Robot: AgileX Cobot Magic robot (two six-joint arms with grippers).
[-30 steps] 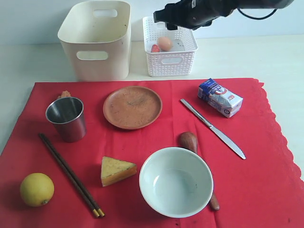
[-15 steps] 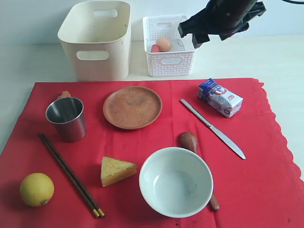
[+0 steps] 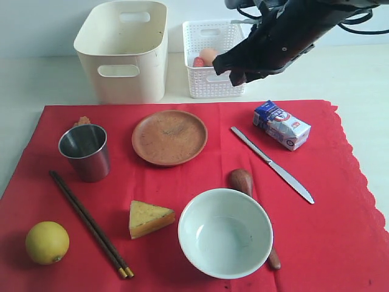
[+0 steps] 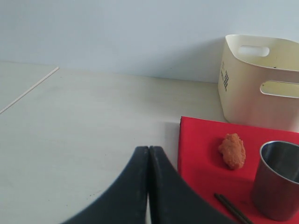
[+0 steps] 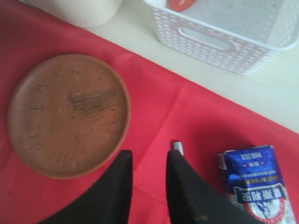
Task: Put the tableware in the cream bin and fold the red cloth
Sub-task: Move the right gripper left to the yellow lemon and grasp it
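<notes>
While the L gripper (image 4: 148,150) hangs over bare table off the red cloth (image 3: 340,231), on the cup side of the brown clay plate (image 3: 169,137), its two fingers are pressed tight together w/ nothing in them. A lemon (image 3: 47,242) lies far left & in front of the plate. The dark chopsticks (image 3: 91,224) lie front-left of the plate. The steel cup (image 3: 85,152) stands upright just left of it. The cream bin (image 3: 121,52) stands behind the plate to the left, off the cloth. A cheese wedge (image 3: 149,218) sits in front of the plate. The pale bowl (image 3: 225,232) is front-right of it, w/ the wooden spoon (image 3: 242,180) partly hidden behind the bowl. The steel knife (image 3: 271,164) lies right of the plate, and the milk carton (image 3: 281,125) is farther right. The R gripper (image 5: 148,156) hangs over the cloth just right of the plate, fingers a little apart, holding nothing.
</notes>
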